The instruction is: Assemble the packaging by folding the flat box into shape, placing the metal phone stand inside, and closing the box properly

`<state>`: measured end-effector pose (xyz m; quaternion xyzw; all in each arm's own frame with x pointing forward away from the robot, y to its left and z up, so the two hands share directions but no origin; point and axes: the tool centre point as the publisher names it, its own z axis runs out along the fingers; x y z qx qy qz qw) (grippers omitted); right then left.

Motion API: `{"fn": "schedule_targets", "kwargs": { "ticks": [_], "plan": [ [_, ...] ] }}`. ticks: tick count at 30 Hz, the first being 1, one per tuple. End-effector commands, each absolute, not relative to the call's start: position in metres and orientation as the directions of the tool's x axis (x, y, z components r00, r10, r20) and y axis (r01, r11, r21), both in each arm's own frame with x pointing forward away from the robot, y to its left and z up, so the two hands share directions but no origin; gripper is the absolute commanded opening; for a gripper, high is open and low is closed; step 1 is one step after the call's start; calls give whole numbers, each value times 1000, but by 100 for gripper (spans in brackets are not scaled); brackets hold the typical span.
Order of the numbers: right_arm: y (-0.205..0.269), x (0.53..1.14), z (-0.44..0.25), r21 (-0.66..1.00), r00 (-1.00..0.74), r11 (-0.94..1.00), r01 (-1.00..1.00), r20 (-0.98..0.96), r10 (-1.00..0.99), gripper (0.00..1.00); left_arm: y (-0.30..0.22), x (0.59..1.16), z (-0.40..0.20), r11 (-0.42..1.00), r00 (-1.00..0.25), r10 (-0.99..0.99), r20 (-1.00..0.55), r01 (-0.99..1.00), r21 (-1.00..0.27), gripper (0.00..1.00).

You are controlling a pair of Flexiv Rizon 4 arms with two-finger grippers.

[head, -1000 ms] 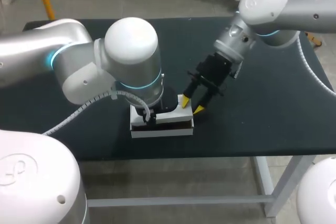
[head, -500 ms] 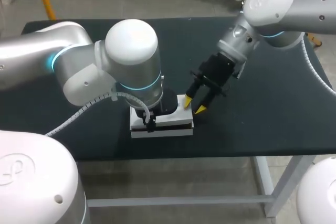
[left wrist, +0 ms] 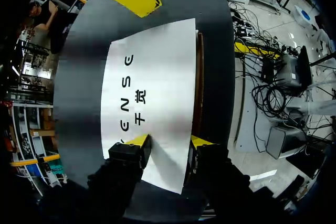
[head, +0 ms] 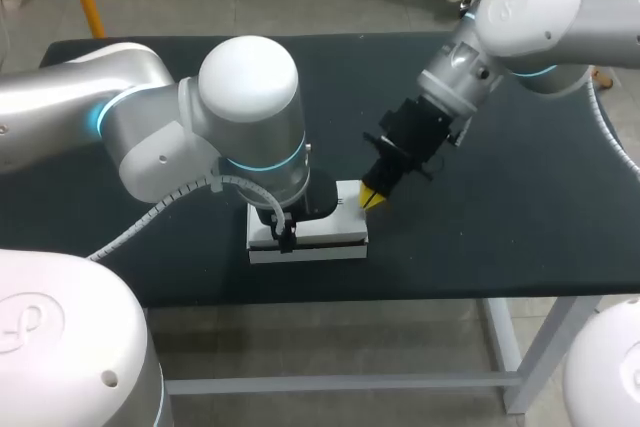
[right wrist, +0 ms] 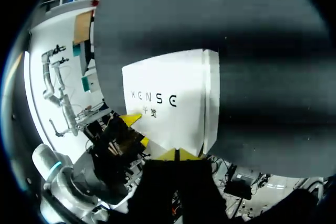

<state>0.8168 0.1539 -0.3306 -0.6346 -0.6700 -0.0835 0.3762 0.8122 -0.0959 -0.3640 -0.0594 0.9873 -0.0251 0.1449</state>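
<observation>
The white box point(head: 318, 235) with dark print on its lid lies closed near the table's front edge. My left gripper point(head: 287, 228) stands over its left part, largely hidden under the arm. In the left wrist view the left gripper point(left wrist: 169, 141) is open: one yellow tip rests on the lid point(left wrist: 152, 93), the other sits at the box's long edge, where a thin brown seam shows. My right gripper point(head: 371, 196) is shut, its tips together at the box's far right corner. In the right wrist view the right gripper point(right wrist: 178, 154) touches the edge of the box point(right wrist: 173, 98). The phone stand is not visible.
The dark table point(head: 500, 217) has free room to the right of and behind the box. The table's front edge point(head: 400, 297) runs close below the box. My left arm's big elbow point(head: 250, 87) hangs over the table's middle left.
The right gripper's fingers have closed and it has drawn slightly back at the box's corner. The dark gap along the box's front has narrowed to a thin line; the lid now lies flatter.
</observation>
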Motion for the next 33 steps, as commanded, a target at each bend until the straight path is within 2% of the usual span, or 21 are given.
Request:
{"fn": "schedule_targets", "kwargs": {
  "ticks": [1,16,28,33],
  "plan": [
    [158,810,-329,-338,73,170,926,600,796,0,-94,812,-363,992,-949,-125,-288,-111,-66,48],
    [167,801,-339,-322,31,194,927,580,814,0,-94,812,-359,991,-948,-126,-293,-110,-72,65],
    [166,797,-349,-333,37,190,923,571,820,0,-94,812,-360,991,-949,-130,-288,-114,-72,58],
    [164,795,-351,-335,40,185,924,567,823,0,-94,812,-361,991,-949,-132,-287,-116,-73,51]
  ]
}}
